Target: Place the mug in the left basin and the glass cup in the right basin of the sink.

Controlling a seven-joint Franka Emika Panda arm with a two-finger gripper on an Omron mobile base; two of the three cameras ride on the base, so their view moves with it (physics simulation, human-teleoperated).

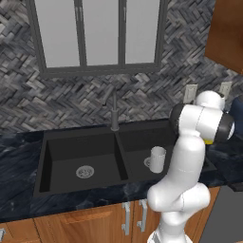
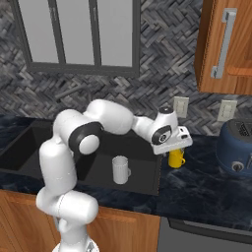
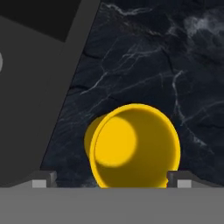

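The gripper stands wide open directly above the mug, one fingertip at each side of its rim, gripping nothing; the mug stands upright on the dark marble counter, just right of the sink; the glass cup stands upright in the right basin; the left basin holds only its drain.

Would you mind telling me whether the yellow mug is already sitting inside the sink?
No, the mug stands on the dark marble counter to the right of the sink, just under the open claw.
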